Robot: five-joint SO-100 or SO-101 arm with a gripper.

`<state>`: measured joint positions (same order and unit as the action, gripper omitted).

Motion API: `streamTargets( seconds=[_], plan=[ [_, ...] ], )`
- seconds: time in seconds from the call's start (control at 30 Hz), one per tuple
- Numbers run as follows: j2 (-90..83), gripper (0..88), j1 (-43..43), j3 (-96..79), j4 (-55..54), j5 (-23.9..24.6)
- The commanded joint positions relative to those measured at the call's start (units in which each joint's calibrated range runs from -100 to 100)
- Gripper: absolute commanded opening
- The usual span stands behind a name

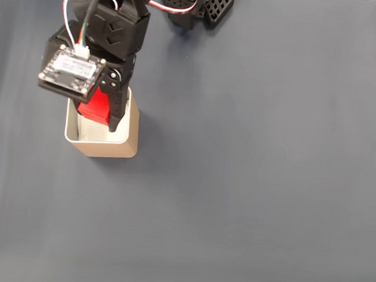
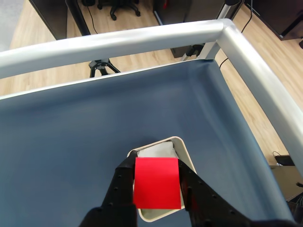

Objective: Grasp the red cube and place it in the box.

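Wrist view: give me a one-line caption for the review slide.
Gripper holding the red cube directly above the open box on the dark blue table, not yet released.

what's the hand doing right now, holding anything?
Hand: closed on the red cube, held over the opening of the box.

In the fixed view, the upper left part of the box [image 1: 129, 137] is covered by the arm, and much of the red cube [image 1: 98, 107] is visible just below the camera board [image 1: 71, 72]. In the wrist view, the box's [image 2: 185, 156] floor is largely hidden behind the cube [image 2: 157, 182].
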<state>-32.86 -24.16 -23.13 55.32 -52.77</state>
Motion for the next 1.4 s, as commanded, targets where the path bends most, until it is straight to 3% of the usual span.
streamTargets(
  seconds=[0.0,1.37],
  plan=[
    [0.1,9.9,-0.6,1.7,-1.9,0.4],
    [-3.5,10.3,-2.9,-1.9,-2.3,0.5]
  ],
)
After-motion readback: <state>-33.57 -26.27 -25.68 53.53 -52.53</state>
